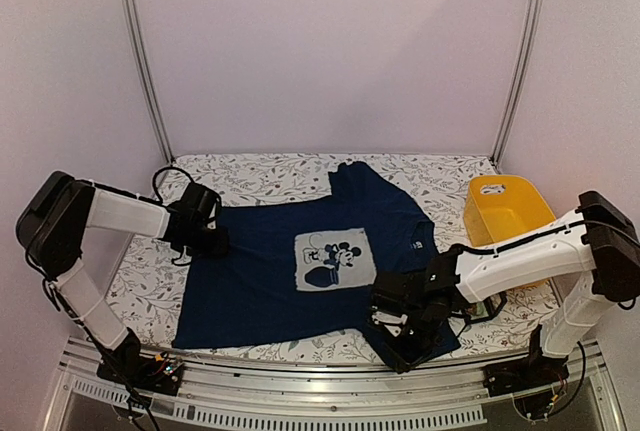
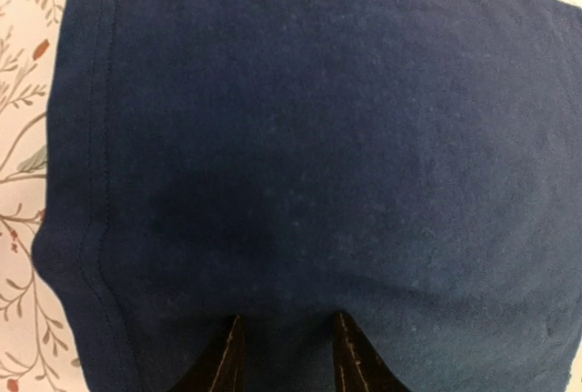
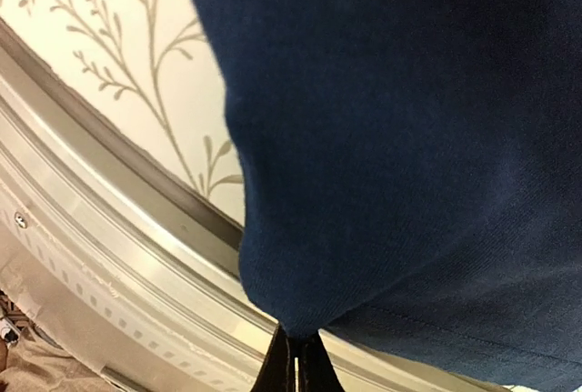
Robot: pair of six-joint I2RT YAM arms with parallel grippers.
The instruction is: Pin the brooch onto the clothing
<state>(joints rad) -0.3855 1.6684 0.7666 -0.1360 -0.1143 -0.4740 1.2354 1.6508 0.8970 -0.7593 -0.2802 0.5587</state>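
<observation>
Right claw [image 3: 297, 339] clamped on T-shirt [image 3: 409, 137] edge, pinch clear only from wrist | left claw [image 2: 288, 321] apart

The clothing [image 1: 270, 271] lies spread across the table [image 1: 250, 173], with a bin [image 1: 505, 213] standing just right of it.

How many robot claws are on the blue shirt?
2. The left gripper sits over the left edge of the shirt, its fingers apart. The right gripper pinches the shirt's near right corner.
</observation>
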